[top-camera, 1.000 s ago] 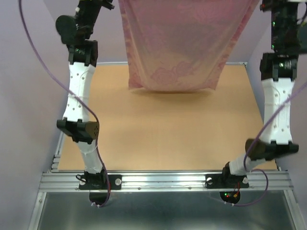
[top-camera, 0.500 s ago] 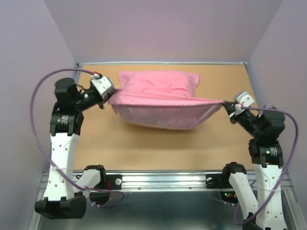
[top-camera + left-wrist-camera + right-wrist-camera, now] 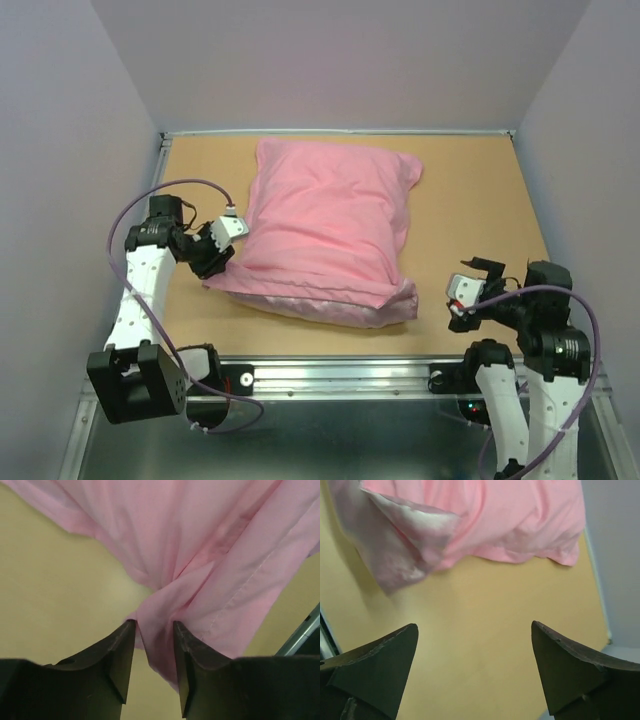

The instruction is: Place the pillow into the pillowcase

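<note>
The pink pillowcase [image 3: 325, 230] lies puffed and full on the wooden table, its shiny satin hem [image 3: 330, 308] toward the near edge. The pillow is hidden; no cream surface shows. My left gripper [image 3: 228, 238] is at the case's near-left corner. In the left wrist view a fold of the pillowcase [image 3: 200, 545] hangs between the parted jaws of my left gripper [image 3: 154, 625], touching one finger with a gap at the other. My right gripper [image 3: 462, 292] stands wide open and apart from the case's near-right corner. The right wrist view shows my right gripper [image 3: 474, 625] over bare table, with the pillowcase [image 3: 485, 515] beyond.
Purple walls close in the wooden table [image 3: 480, 200] on the left, right and back. An aluminium rail [image 3: 340, 378] with the arm bases runs along the near edge. Purple cables loop beside both arms.
The case hung high between both arms, then was stretched low between them. Now it lies on the table. Both grippers have opened, and the right one has drawn back toward the near edge.
</note>
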